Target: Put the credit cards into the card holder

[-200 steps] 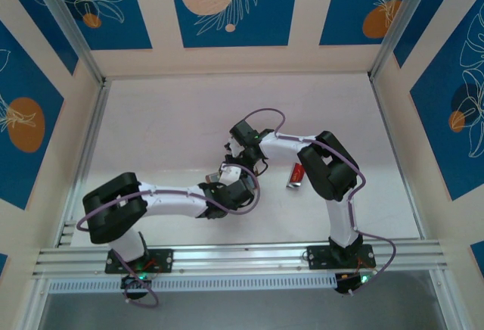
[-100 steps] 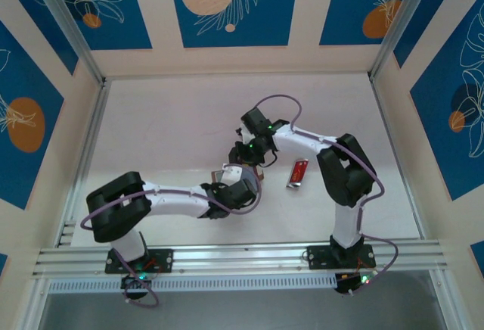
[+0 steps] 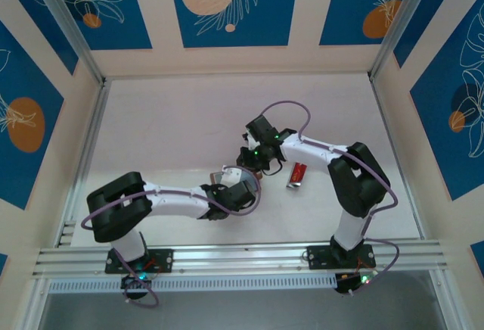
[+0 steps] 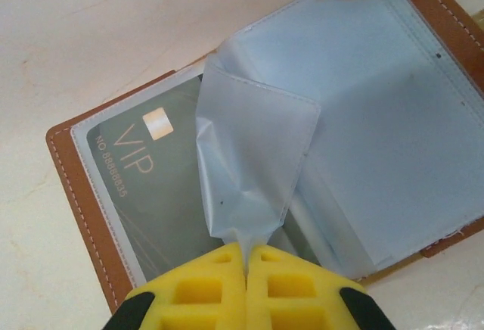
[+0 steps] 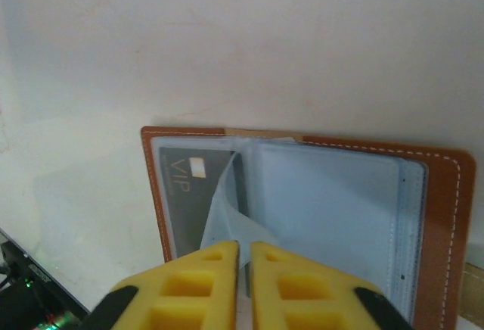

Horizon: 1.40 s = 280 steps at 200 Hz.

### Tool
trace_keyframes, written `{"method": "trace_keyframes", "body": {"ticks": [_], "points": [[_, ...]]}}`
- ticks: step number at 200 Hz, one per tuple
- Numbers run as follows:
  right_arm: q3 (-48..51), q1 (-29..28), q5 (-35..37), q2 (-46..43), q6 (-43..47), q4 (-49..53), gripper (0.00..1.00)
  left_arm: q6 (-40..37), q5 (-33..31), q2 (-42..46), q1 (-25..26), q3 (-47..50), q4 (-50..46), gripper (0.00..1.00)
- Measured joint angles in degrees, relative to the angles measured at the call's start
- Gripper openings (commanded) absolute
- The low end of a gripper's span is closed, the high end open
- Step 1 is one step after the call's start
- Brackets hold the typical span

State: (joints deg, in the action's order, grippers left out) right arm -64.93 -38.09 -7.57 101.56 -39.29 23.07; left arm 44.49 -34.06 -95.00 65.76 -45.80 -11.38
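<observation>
One open card holder [image 5: 325,209], seemingly crosswise

table [image 3: 174,118]: flat white top, matte, with faint scuffs and stains showing close up in the wrist views.
near edge: a ribbed metal rail [image 3: 242,253] runs across the whole width of the table.
card holder [image 4: 76,186]: lies open and flat on the white top near the middle, brown stitched cover down, clear sleeves facing up.
red card [image 3: 299,172]: lies flat on the bare top to the right of the card holder, apart from it, its long side pointing away from the rail.
red card's near end: a pale sliver, too small to tell.
</observation>
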Motion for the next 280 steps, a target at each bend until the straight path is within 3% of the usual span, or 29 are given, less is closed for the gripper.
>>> {"method": "trace_keyframes", "body": {"ticks": [81,207,254,280], "points": [[-0.3,0.0,-3.2,3.3,-1.6,-0.9,0.02,0.0,0.4,0.3,-0.1,0.6,-2.2,0.00],[-4.9,3.8,-6.7,9.4,-1.6,0.8,0.07,-2.9,1.0,2.8,-0.2,3.0,3.3,0.00],[-6.3,-0.5,-2.1,9.4,-0.1,4.5,0.05,-2.8,0.9,4.0,-0.2,3.3,3.1,0.01],[-5.6,-1.7,-0.9,9.6,0.1,4.8,0.04,-2.3,0.6,4.3,-0.2,3.5,1.8,0.08]]}}
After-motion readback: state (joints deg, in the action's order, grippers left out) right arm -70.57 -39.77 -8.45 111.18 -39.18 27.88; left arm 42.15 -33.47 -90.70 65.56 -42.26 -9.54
